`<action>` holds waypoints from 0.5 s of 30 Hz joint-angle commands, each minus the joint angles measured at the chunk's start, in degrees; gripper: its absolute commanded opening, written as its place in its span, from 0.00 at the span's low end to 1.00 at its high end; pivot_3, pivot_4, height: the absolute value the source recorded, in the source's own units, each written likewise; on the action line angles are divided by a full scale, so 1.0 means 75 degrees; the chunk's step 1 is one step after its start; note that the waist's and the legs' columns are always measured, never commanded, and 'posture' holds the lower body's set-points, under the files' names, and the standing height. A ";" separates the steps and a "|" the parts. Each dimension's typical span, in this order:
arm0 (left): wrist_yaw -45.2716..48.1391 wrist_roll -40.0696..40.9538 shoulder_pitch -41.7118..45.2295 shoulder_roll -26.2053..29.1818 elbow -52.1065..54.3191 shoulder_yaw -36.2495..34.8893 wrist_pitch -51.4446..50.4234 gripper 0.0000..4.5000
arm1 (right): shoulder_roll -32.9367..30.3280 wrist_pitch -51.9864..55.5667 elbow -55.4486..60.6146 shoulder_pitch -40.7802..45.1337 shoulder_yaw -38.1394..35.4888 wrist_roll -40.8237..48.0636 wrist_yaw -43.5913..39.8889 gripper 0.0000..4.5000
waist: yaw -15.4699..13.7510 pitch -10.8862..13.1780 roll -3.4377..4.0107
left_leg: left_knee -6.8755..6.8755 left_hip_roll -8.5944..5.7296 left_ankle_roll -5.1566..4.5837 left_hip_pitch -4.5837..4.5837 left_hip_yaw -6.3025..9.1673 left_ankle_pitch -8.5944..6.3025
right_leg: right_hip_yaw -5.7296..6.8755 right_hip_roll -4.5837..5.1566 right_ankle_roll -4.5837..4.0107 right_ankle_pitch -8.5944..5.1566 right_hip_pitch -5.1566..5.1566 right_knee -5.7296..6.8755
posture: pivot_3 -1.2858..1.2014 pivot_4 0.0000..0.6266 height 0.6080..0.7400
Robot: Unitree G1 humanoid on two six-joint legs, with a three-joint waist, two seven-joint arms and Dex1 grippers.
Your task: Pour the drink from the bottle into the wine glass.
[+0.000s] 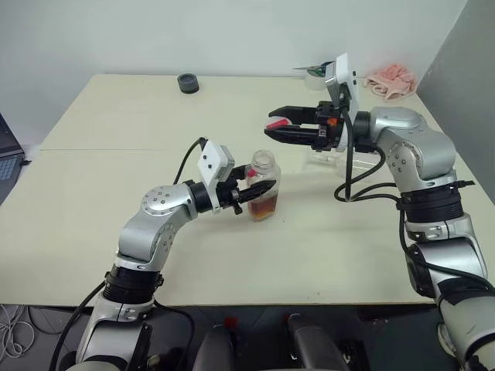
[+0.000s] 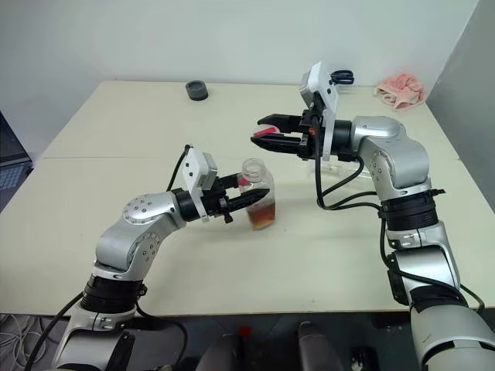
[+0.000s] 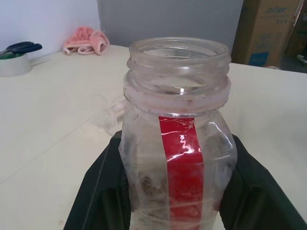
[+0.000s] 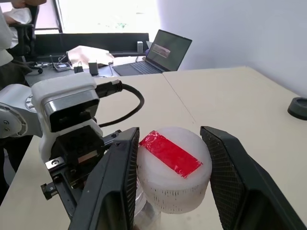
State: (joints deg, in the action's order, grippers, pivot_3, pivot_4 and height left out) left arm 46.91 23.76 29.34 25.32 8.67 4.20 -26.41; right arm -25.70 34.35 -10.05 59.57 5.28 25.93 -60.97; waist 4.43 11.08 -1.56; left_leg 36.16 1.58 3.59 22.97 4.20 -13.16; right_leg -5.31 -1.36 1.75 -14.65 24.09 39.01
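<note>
A: Left side?
B: The left gripper [image 1: 259, 188] clamps the uncapped bottle [image 1: 264, 185], which stands on the table [image 1: 116, 201] with drink [image 1: 264, 207] low inside.
A: Right?
B: The right gripper [image 1: 278, 124], raised, pinches the cap [image 1: 276, 124] between 2 fingers; glass [image 1: 329, 151] behind it.

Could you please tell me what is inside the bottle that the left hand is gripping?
The bottle stands uncapped on the table, with amber drink filling only its lower part. The left hand and a red label strip cover part of it.
</note>
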 commanded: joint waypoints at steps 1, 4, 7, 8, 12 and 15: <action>-0.0004 0.0084 0.0100 0.0032 0.0246 -0.0185 0.0122 0.41 | -0.0127 0.0277 0.0745 -0.0100 -0.0517 0.0174 0.0554 0.38 | -0.0008 0.0000 0.0000 | 0.0000 0.0000 0.0000 0.0000 0.0000 0.0000 | 0.0000 0.0000 0.0000 0.0000 0.0000 0.0000 | 0.52 0.24 1.00; -0.0020 0.0052 0.0143 0.0047 0.0176 -0.0216 0.0175 0.41 | -0.0208 0.0720 0.1315 -0.0572 -0.1147 0.0176 0.1612 0.38 | -0.0043 0.0000 0.0000 | 0.0000 0.0000 0.0000 0.0001 0.0001 0.0000 | 0.0002 0.0001 0.0000 0.0000 -0.0001 -0.0001 | 0.52 0.24 1.00; 0.0033 0.0015 0.0250 0.0025 -0.0035 -0.0205 0.0302 0.41 | -0.0092 0.1160 0.1999 -0.1290 -0.1869 -0.0053 0.3175 0.38 | -0.0119 0.0000 -0.0001 | 0.0001 -0.0003 0.0000 0.0002 0.0000 0.0000 | -0.0001 0.0003 0.0000 0.0000 -0.0002 -0.0001 | 0.52 0.24 1.00; 0.0067 0.0010 0.0307 0.0010 -0.0118 -0.0190 0.0349 0.41 | -0.0047 0.1247 0.2272 -0.1588 -0.2043 -0.0175 0.3661 0.38 | -0.0147 0.0000 -0.0001 | 0.0001 -0.0003 0.0000 0.0002 0.0000 0.0000 | 0.0000 0.0002 0.0001 0.0000 -0.0002 -0.0001 | 0.52 0.24 1.00; 0.0231 -0.0021 0.0644 -0.0109 -0.0582 -0.0112 0.0575 0.41 | 0.0168 0.1695 0.3664 -0.3011 -0.2666 -0.0423 0.5148 0.38 | -0.0174 0.0000 -0.0001 | -0.0001 -0.0004 0.0000 0.0002 -0.0003 0.0000 | -0.0005 0.0001 0.0002 -0.0001 0.0000 -0.0001 | 0.52 0.24 1.00; 0.0388 -0.0052 0.0897 -0.0211 -0.0963 -0.0077 0.0798 0.41 | 0.0418 0.1777 0.4700 -0.4326 -0.3032 -0.0743 0.6062 0.38 | -0.0190 -0.0001 -0.0001 | -0.0003 -0.0005 0.0000 0.0004 -0.0009 0.0000 | -0.0012 0.0001 0.0002 -0.0001 0.0003 -0.0001 | 0.52 0.24 1.00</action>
State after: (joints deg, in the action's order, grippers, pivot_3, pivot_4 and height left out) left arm 48.95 23.31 34.52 23.87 1.06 4.41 -22.86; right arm -22.58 47.88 20.21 28.45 -15.09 21.40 -18.81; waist 3.01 11.07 -1.56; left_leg 36.13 1.56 3.59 23.00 4.15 -13.16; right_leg -5.37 -1.36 1.77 -14.66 24.10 38.99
